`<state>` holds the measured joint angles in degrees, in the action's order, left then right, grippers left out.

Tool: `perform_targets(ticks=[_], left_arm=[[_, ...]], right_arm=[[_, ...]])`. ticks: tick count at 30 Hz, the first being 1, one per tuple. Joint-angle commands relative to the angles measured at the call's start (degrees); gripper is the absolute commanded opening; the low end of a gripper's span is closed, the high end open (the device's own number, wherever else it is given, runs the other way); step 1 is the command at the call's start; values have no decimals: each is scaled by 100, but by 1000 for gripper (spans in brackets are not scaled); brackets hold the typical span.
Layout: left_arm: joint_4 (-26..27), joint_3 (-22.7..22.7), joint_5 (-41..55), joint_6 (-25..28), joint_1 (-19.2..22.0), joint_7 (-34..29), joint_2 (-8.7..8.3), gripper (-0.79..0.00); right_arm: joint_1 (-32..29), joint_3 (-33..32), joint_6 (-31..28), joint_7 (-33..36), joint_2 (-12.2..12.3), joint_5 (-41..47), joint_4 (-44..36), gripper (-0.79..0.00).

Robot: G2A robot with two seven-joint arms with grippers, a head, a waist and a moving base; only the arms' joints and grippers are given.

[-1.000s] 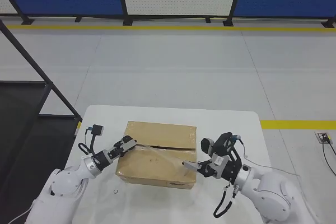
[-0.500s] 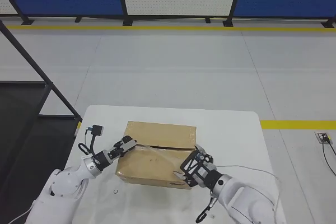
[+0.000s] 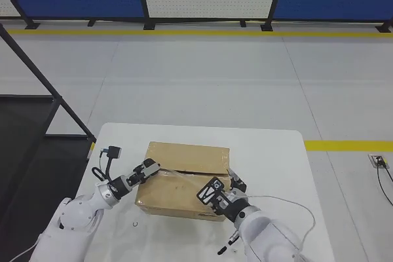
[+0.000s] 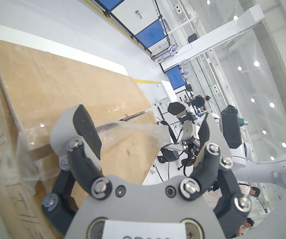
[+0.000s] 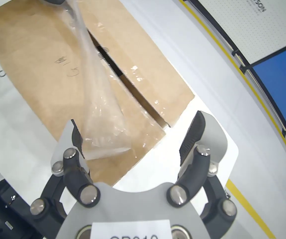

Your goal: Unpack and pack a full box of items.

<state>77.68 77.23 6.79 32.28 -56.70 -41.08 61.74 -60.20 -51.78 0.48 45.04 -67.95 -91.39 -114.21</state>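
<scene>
- We saw the brown box [image 3: 187, 177] sitting in the middle of the white table [image 3: 275, 147], a bit nearer the back edge. It had not moved.
- A second before, the right gripper [image 5: 136, 123] was off the box's right side. It then swung in and turned. It ended over the box's front right corner.
- Its two fingers [image 5: 77, 138] were spread wide, with nothing pinched. The loose end of the clear tape [image 5: 93, 80] lay right next to one finger. We could not tell if it touched.
- The left gripper [image 4: 144, 120] had stayed at the box's left edge the whole time. Its fingers were spread apart too. The tape ran up to one of them and looked stuck there, not squeezed.
- The tape was pulled up off much of the top. It hung in a long strip between the two grippers. A dark gap showed between the two top flaps [image 5: 138, 58], but they were still down.
- We thought the right gripper had come in to take the loose end of the tape.
- If it closed on that end, the strip could come all the way off. Then the flaps could be opened.
- Nothing was out of the box yet, so we thought the job was only starting.
</scene>
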Motion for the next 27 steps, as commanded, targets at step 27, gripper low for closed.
perform_targets(ticks=[27], left_arm=[[50,35,88,63,-57,-24,-39,0]], right_arm=[[549,-405,1418,697,-443,-344,863,0]])
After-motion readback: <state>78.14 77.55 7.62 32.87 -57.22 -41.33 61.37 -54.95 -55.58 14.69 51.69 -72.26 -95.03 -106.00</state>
